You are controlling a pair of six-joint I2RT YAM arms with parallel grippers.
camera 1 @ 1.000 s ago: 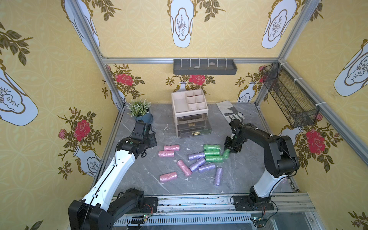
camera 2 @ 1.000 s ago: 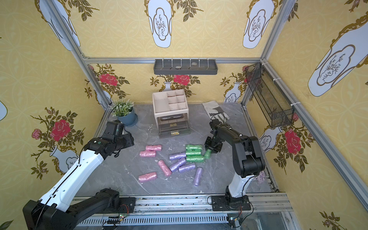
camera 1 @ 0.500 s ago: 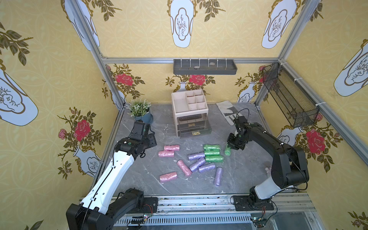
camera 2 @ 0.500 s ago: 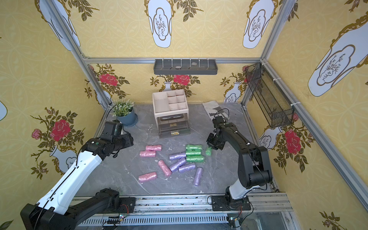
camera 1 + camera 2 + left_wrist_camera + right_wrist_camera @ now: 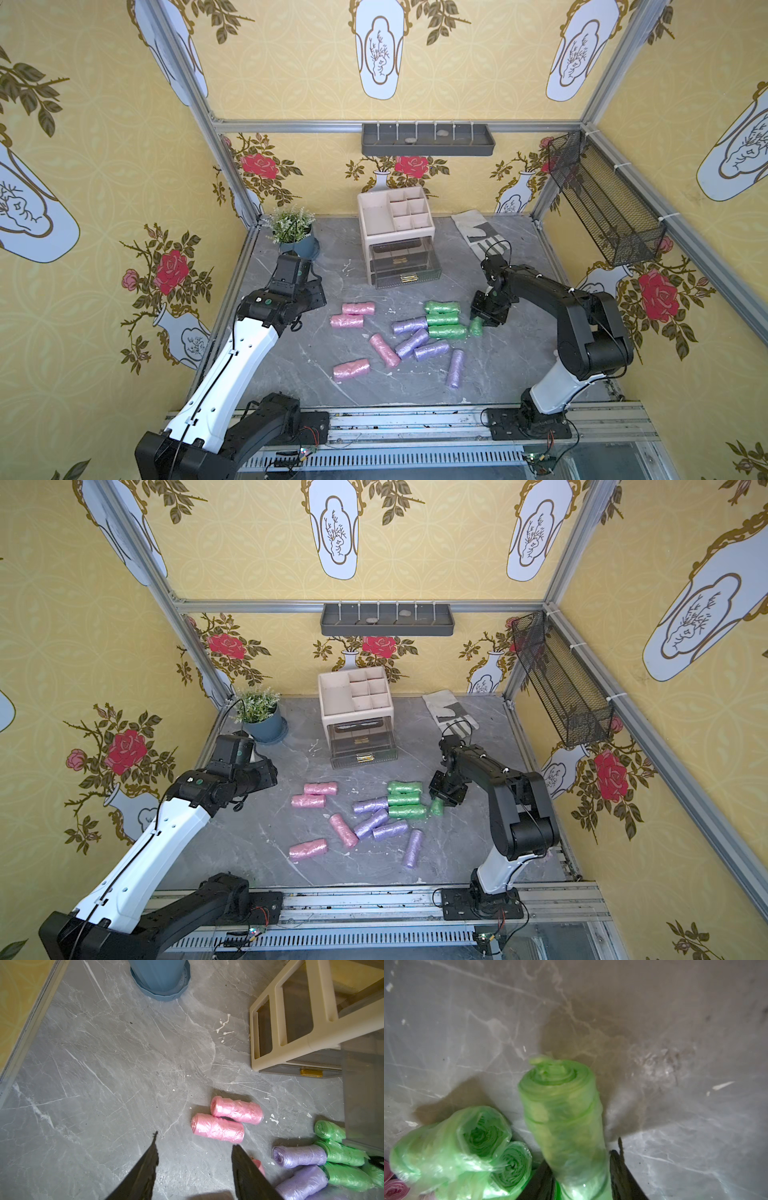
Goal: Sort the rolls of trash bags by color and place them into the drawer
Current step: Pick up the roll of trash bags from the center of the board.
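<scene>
Near the drawer (image 5: 399, 235), the right gripper (image 5: 580, 1155) has jaws around a green roll (image 5: 562, 1115); I cannot tell if they squeeze. The left gripper (image 5: 195, 1139) has jaws apart, empty.

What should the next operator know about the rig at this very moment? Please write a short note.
Left gripper: open, empty, over the table near the pink rolls.
Right gripper: jaws around one green roll; whether it grips is unclear.
The other eleven rolls lie on the table; three green rolls are grouped.
Done: none in the drawer chest.
To do: sort all three colours into the drawers.
</scene>
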